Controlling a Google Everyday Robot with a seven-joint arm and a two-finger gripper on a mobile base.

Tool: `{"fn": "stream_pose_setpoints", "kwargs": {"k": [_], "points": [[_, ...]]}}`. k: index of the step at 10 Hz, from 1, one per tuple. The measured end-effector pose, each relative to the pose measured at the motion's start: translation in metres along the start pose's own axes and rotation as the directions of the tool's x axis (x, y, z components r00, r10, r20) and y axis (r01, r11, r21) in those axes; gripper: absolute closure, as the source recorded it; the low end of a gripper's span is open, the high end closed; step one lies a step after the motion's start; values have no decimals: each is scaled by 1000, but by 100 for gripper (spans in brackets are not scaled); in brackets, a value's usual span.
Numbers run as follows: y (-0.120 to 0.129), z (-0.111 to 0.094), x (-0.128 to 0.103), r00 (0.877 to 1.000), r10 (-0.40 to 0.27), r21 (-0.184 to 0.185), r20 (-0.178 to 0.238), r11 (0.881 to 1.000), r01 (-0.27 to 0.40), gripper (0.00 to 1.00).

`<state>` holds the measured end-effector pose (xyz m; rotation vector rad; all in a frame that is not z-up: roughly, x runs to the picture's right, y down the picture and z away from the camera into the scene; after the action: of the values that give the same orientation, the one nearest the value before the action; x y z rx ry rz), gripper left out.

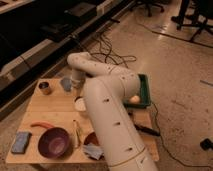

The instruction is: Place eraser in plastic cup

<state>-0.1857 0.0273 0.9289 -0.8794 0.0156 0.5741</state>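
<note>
- Beside the plastic cup (66,84) hovers your gripper (76,86), opening impossible to tell.
- Eraser unseen; expect light, firm, grippy, so pinch its narrow sides.

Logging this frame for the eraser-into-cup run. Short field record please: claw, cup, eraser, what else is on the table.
claw: low at the table's far edge, close beside the plastic cup
plastic cup: upright, between the metal tin and the claw
eraser: not visible
metal tin: far corner, view-left of the cup
white cup: nearer the camera than the claw
front edge: blue-grey pad, purple bowl
green tray: view-right side, behind the arm
</note>
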Motion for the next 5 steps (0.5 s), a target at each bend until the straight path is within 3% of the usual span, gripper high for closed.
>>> {"fn": "stream_pose_setpoints", "kwargs": {"k": [3, 5], "points": [[0, -5, 11, 997, -80, 12, -4, 997, 80, 37], [1, -5, 20, 983, -181, 40, 2, 983, 181, 21]]}}
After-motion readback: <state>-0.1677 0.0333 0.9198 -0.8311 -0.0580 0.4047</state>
